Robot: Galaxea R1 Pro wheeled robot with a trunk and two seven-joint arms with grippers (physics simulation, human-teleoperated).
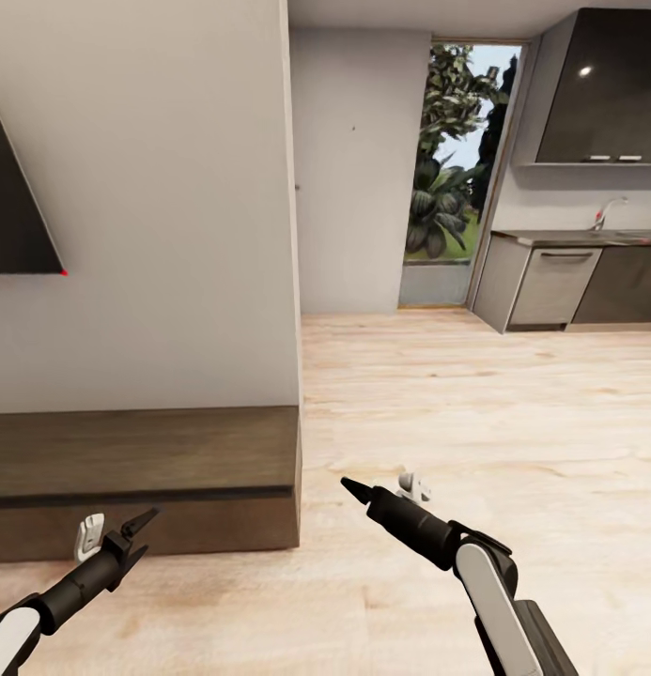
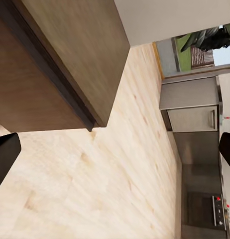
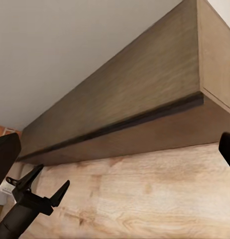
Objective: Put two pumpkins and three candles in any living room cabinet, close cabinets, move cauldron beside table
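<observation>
No readable text, labels, brands, numbers or signs were found in any view. The cabinet (image 1: 142, 479) front was plain wood, unmarked. The dark wall panel (image 1: 15, 207) carried only a small red dot at its lower corner, not a character. The kitchen units (image 1: 569, 282) and the cooktop (image 2: 214, 209) showed small red marks, too small to read as symbols.

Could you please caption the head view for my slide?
The left gripper hangs before the closed dark-brown cabinet, the right one over the open floor.
</observation>
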